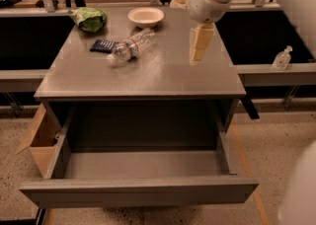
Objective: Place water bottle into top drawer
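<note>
The grey table (pixel 148 78) is carrying a water bottle (pixel 129 46) lying on its side, a dark blue packet (pixel 102 45) just beside it; a green bag (pixel 89 18) and white bowl (pixel 145 16) are sitting near the far edge; the gripper (pixel 198 55) is hovering over its right side.

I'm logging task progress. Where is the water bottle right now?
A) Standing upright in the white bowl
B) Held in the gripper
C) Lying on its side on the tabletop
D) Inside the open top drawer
C. The water bottle lies on its side on the grey table beside a dark packet, not in the open top drawer. The gripper hangs over the table's right side, apart from it.
</note>
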You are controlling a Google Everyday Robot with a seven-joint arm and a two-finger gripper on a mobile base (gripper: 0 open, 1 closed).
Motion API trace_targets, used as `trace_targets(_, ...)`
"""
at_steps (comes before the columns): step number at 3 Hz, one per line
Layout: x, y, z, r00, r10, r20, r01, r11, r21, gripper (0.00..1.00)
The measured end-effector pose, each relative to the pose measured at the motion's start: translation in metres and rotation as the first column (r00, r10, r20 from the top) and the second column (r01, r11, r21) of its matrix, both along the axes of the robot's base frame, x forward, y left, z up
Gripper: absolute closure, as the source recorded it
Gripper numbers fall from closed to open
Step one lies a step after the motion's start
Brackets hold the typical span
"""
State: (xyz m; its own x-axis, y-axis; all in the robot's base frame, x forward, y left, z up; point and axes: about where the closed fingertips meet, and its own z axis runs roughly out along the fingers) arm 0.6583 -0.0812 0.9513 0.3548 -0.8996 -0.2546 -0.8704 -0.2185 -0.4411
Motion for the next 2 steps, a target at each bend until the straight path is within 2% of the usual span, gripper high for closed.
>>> trace_targets(1,0.045,0.041,-0.015,0.9889,0.147,0.023,-0.146,0.988,-0.055,0.00)
trace_targets(2,0.090,0.088,-0.019,0.9603,0.271,0.065,-0.266,0.961,-0.082,0.00)
